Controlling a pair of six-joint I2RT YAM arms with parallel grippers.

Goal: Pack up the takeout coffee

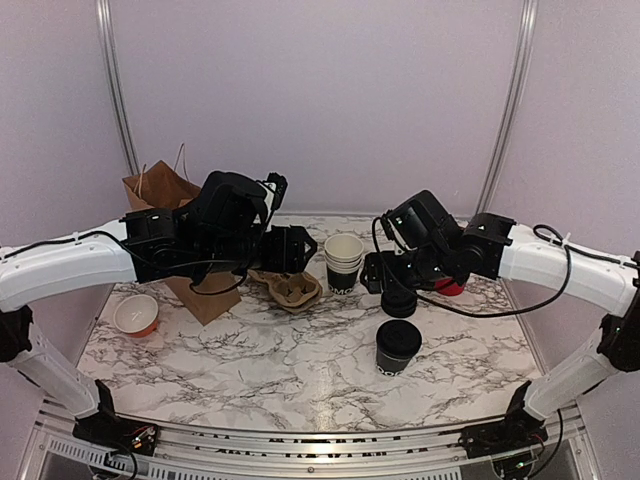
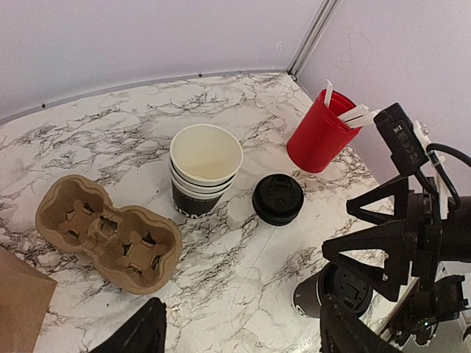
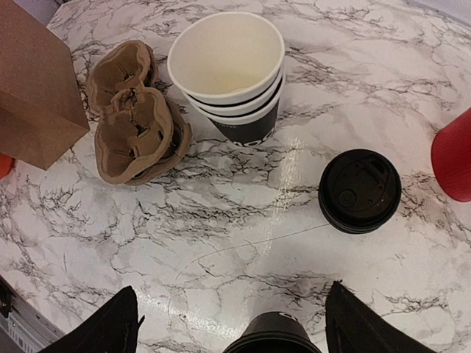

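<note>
Left claw (image 2: 241, 322): I see it spread, empty.
Right claw (image 3: 232, 298): spread, lidded cup (image 3: 272, 335) below its fingers.
Cup stack (image 3: 229, 70): lidless, beside carrier (image 3: 136, 125).
Lids (image 3: 359, 190): stacked, apart.

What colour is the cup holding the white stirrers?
The stirrer cup is red; it shows best in the left wrist view.

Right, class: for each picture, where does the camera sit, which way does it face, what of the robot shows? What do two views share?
Top external: above, behind the bases, looking down over the table; left arm and right arm show.
Left wrist: on the left arm, facing down and rightward at the stacked cups; own fingers, right arm.
Right wrist: on the right arm, facing down past the lidded cup; own fingers.
Shared by both wrist views: the cup carrier.
</note>
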